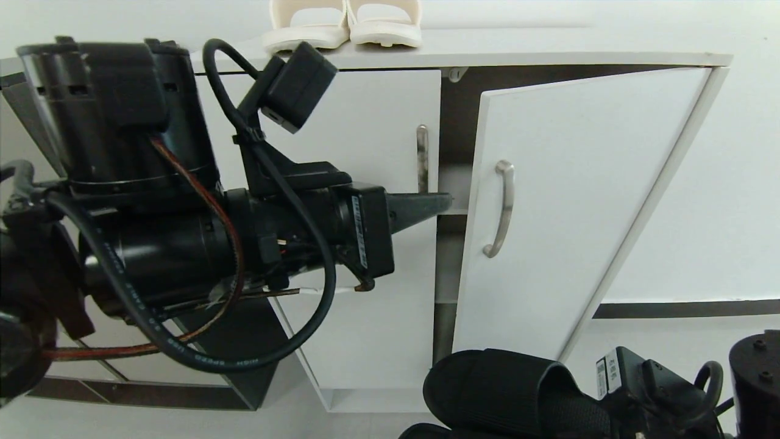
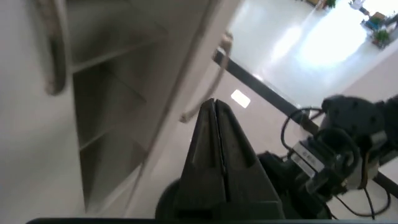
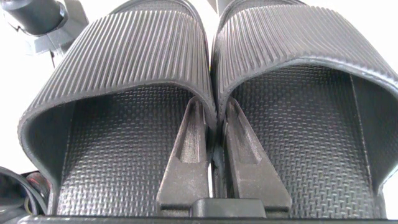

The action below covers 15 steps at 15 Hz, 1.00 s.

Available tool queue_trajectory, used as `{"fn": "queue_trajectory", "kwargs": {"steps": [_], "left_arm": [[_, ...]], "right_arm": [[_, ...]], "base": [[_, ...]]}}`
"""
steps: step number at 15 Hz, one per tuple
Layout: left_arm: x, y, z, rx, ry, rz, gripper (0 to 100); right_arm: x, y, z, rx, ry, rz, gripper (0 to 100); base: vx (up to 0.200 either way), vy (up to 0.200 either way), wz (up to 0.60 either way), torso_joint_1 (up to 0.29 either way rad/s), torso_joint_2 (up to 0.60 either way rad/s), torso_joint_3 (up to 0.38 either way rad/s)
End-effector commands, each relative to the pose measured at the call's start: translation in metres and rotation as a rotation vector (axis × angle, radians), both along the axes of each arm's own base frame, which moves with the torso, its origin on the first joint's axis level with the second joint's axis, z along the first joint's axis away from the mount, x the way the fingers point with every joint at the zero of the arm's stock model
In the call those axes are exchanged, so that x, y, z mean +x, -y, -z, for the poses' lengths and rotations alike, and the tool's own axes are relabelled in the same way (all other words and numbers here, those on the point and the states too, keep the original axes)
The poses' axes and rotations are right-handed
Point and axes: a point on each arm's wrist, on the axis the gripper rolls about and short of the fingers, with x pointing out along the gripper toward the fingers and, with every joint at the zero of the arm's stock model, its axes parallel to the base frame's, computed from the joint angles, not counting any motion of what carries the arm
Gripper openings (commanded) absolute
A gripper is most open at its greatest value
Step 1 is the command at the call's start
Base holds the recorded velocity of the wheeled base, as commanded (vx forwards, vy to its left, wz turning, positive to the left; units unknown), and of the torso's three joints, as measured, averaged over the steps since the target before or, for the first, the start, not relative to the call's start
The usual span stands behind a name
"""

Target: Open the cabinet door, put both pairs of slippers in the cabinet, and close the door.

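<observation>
Black slippers (image 3: pixel 137 68) pinched in my right gripper (image 3: pixel 213 106); left gripper (image 2: pixel 214 111), pressed together, should swing the door (image 1: pixel 567 201) wider first.

Found white slippers (image 1: pixel 344 24) side by side on the cabinet (image 1: pixel 548 58) top, left of middle. Saw right door (image 1: pixel 579 201) swung partly open, left door (image 1: pixel 365 122) shut. Noted left gripper (image 1: pixel 443 200) tip at the gap beside the left handle (image 1: pixel 421 155). Logged black slippers (image 1: pixel 499 390) low before the open door.
</observation>
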Motion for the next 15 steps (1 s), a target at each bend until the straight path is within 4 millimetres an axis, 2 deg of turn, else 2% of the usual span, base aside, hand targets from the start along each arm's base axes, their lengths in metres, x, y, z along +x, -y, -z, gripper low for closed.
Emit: {"fn": "queue_trajectory", "kwargs": {"steps": [1, 5, 8, 13, 15], "left_arm": [[0.014, 0.002, -0.004, -0.025, 0.024, -0.029, 0], [0.059, 0.031, -0.001, -0.054, 0.048, -0.055, 0], [0.078, 0.047, -0.001, -0.074, 0.038, -0.057, 0], [0.086, 0.054, 0.002, -0.073, 0.037, -0.06, 0], [0.081, 0.056, 0.001, -0.074, 0.039, -0.05, 0]], "right_arm": [[0.0, -0.001, 0.001, -0.005, -0.004, 0.0, 0], [0.001, -0.001, 0.002, -0.007, -0.003, 0.001, 0], [0.001, -0.001, 0.002, -0.008, -0.004, 0.001, 0], [-0.007, -0.003, 0.009, -0.031, -0.022, -0.039, 0], [-0.01, -0.004, 0.013, -0.045, -0.032, -0.057, 0]], "base": [[0.0, 0.0, 0.0, 0.0, 0.0, 0.0], [0.0, 0.0, 0.0, 0.0, 0.0, 0.0], [0.0, 0.0, 0.0, 0.0, 0.0, 0.0], [0.0, 0.0, 0.0, 0.0, 0.0, 0.0], [-0.2, 0.0, 0.0, 0.002, 0.0, 0.002]]}}
